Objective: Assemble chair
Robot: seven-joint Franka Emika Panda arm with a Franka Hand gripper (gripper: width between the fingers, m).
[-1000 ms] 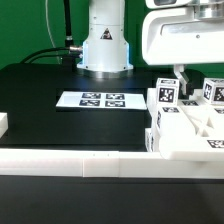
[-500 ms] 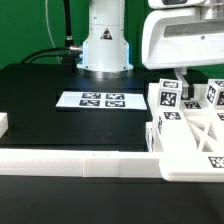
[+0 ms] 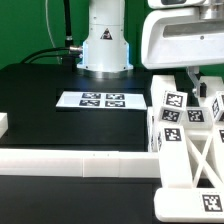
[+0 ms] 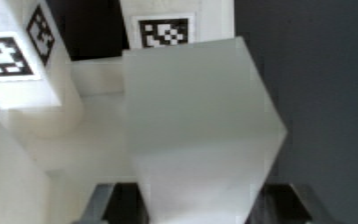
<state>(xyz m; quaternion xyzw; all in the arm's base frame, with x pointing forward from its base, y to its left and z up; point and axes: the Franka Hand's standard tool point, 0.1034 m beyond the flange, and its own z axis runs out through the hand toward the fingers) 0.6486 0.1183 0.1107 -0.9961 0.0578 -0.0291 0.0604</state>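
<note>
The chair point(image 3: 188, 140) is a matte white assembly of slabs, posts and bars with black-and-white tags, at the exterior view's right. It is tilted and its lower part stands in front of the border wall. My gripper point(image 3: 197, 80) reaches down onto its top from above. In the wrist view a wide white chair part point(image 4: 194, 120) fills the gap between my dark fingers point(image 4: 115, 202), so my gripper point(image 4: 197, 206) is shut on it. Two tagged posts point(image 4: 167, 35) show beyond it.
The marker board point(image 3: 100, 100) lies flat on the black table in front of the robot base point(image 3: 105, 45). A long low white border wall point(image 3: 80, 162) runs along the front edge. A small white block point(image 3: 3, 124) sits at the exterior view's far left.
The chair assembly is now in my grip. Its lower part now hangs lower in front of the wall.
</note>
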